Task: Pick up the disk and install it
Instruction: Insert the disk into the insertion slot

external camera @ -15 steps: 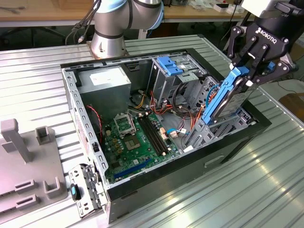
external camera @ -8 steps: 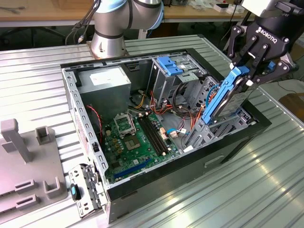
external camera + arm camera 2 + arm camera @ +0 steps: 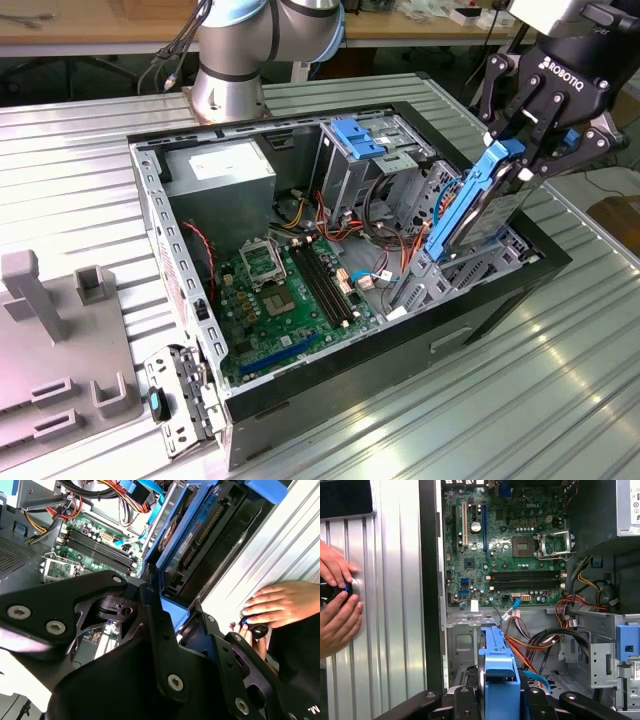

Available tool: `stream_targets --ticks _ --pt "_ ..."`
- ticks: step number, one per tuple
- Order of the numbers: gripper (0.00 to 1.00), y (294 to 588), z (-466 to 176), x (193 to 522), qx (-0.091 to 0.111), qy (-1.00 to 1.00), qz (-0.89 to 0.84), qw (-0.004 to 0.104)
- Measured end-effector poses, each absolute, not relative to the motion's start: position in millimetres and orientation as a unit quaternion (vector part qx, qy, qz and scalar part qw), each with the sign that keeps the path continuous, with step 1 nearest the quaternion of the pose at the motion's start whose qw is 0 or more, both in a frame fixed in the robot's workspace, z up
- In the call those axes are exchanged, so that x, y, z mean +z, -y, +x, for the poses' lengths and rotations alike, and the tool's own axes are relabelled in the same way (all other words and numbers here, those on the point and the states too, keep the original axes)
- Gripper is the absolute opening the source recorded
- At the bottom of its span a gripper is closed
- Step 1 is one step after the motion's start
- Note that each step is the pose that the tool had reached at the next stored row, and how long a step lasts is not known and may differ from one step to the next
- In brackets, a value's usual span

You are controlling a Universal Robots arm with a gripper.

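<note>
Black gripper (image 3: 520,150) clamped on top end of blue-railed grey metal disk (image 3: 478,208); long axis steep, lower end pointing into open black case (image 3: 350,365).

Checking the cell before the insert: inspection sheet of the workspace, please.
Surface: ribbed metal table, with a computer case lying open on it.
Job's things: disk tilted, lower end at the drive bay, not seated.
Clutter: grey fixture beside the case.
Grippers: gripper shut on the disk's upper end.
Cables: red and orange wires loose near the bay.
Surroundings: a person's hand on a small black knob beside the case.
</note>
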State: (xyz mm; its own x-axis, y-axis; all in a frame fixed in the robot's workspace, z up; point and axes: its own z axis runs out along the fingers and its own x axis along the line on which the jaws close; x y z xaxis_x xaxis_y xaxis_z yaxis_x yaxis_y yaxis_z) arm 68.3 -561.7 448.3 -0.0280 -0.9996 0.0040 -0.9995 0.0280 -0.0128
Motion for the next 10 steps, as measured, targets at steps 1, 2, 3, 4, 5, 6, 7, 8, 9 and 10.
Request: stream_targets --ticks 1,2,3,4,5,6,7,8,9,10 --pt "0.37 561.7 68.3 448.3 -0.006 -0.716 -0.698 0.003" --pt "0.37 561.7 68.3 448.3 -0.006 -0.716 -0.698 0.003" --pt "0.37 561.7 68.3 448.3 -0.006 -0.716 -0.698 0.003" --pt "0.37 561.7 68.3 447.8 -0.006 -0.716 -0.698 0.003" --pt "0.37 561.7 68.3 446.8 -0.006 -0.716 -0.698 0.003" --pt "0.37 561.7 68.3 446.0 -0.006 -0.716 -0.698 0.003" --pt "0.37 561.7 68.3 445.3 -0.006 -0.716 -0.698 0.003" --pt "0.37 561.7 68.3 444.8 -0.006 -0.716 -0.698 0.003" --pt "0.37 561.7 68.3 444.3 -0.006 -0.716 -0.698 0.003" --pt "0.37 561.7 68.3 443.6 -0.006 -0.716 -0.698 0.003"
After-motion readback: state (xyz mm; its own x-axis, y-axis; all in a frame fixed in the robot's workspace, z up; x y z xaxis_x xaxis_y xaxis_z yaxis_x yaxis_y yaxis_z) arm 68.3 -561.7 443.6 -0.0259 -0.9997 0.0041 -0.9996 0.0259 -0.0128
